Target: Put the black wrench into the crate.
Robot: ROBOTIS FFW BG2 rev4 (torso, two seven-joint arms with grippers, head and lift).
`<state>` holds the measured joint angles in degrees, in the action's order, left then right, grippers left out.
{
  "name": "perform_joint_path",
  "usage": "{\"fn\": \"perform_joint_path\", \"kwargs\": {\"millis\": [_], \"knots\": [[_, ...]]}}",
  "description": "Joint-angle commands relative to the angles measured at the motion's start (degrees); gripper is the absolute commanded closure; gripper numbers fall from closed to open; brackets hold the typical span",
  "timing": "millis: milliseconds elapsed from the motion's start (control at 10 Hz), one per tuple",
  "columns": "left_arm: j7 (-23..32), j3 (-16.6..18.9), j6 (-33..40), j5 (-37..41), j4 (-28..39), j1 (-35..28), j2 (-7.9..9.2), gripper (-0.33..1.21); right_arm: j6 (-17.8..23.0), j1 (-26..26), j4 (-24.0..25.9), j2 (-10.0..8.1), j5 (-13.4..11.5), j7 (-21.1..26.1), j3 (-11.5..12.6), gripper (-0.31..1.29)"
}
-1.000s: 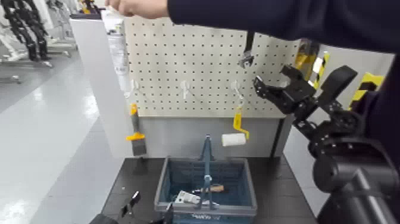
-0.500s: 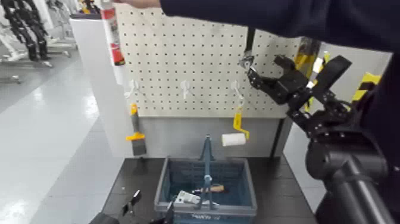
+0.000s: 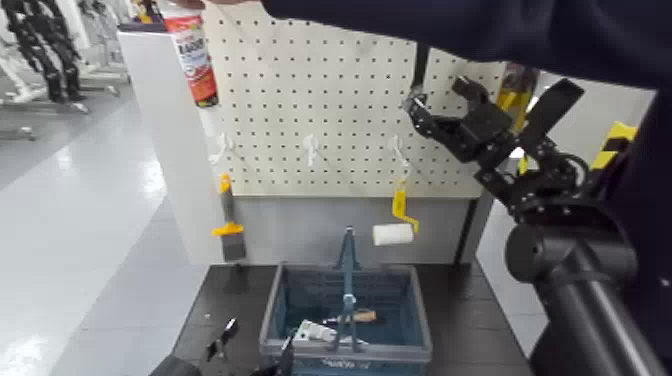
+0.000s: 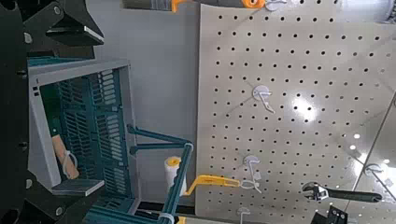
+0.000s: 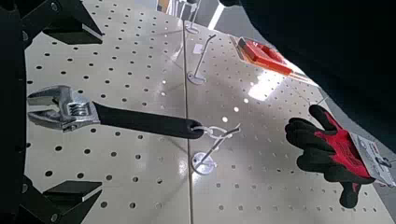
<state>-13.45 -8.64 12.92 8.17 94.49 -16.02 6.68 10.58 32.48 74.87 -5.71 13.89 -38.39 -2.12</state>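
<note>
Taking the crate as the middle of a dial, with twelve towards the board, I see the robot's left gripper (image 4: 101, 112) low down at about eight o'clock, near the crate, its jaws wide and nothing between them.

The blue-grey crate (image 3: 425, 325) sits on the dark worktop (image 3: 470, 310), its hoop handle (image 3: 348, 268) standing up. Inside lie a white item (image 3: 316, 331) and something with a wooden handle (image 3: 365, 316).

Up at one o'clock, the right gripper (image 5: 101, 112) is at the black wrench (image 5: 140, 121). Its jaws are spread wide, one on each side of the wrench's silvery head and apart from it, so it has no grip. The wrench hangs in front of the pegboard (image 3: 300, 90) by a loop at its handle end, from a hook (image 5: 205, 161), head down.

On that same board, lower at one o'clock, hangs the yellow-handled paint roller (image 3: 393, 234); an orange-and-grey tool (image 3: 231, 230) hangs at ten. Someone's dark sleeve (image 3: 450, 30) stretches across the top, and a red-and-white container (image 3: 192, 60) is up at eleven, just under the person's hand.
</note>
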Motion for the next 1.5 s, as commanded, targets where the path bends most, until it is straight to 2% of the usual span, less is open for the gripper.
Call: {"fn": "perform_joint_path", "kwargs": {"millis": [100, 300, 600, 700, 800, 900, 1000, 1100, 1500], "knots": [[-0.09, -0.15, 0.09, 0.00, 0.00, 0.11, 0.00, 0.21, 2.16, 2.68, -4.64, 0.26, 2.02, -1.78, -1.14, 0.20], [-0.26, -0.23, 0.09, 0.00, -0.09, 0.28, 0.00, 0.21, 3.57, 4.53, -8.16, 0.43, 3.34, -3.62, -2.10, 0.22], [-0.26, -0.32, 0.17, 0.00, -0.18, 0.46, 0.00, 0.21, 3.57, 5.40, -9.57, 0.61, 3.51, -4.15, -2.37, 0.28], [-0.26, -0.32, 0.26, 0.00, -0.18, 0.46, 0.09, 0.21, 3.57, 5.76, -9.83, 0.61, 3.43, -4.50, -2.54, 0.48], [-0.26, -0.32, 0.26, 0.00, -0.18, 0.46, 0.09, 0.21, 3.30, 5.76, -9.92, 0.70, 3.34, -4.50, -2.54, 0.61], [-0.26, -0.32, 0.35, 0.00, -0.18, 0.46, 0.09, 0.21, 3.74, 5.76, -9.92, 0.70, 3.16, -4.32, -2.54, 0.97], [-0.26, -0.32, 0.53, -0.09, -0.18, 0.37, 0.09, 0.21, 4.09, 5.76, -9.83, 0.78, 2.90, -3.97, -2.72, 1.09], [-0.26, -0.32, 0.53, -0.09, -0.18, 0.37, 0.18, 0.21, 4.01, 5.76, -9.48, 0.78, 2.11, -3.71, -2.72, 1.11], [-0.26, -0.32, 0.61, -0.09, -0.18, 0.37, 0.18, 0.21, 3.83, 5.76, -9.30, 0.78, 2.11, -3.62, -2.45, 1.11]]}}
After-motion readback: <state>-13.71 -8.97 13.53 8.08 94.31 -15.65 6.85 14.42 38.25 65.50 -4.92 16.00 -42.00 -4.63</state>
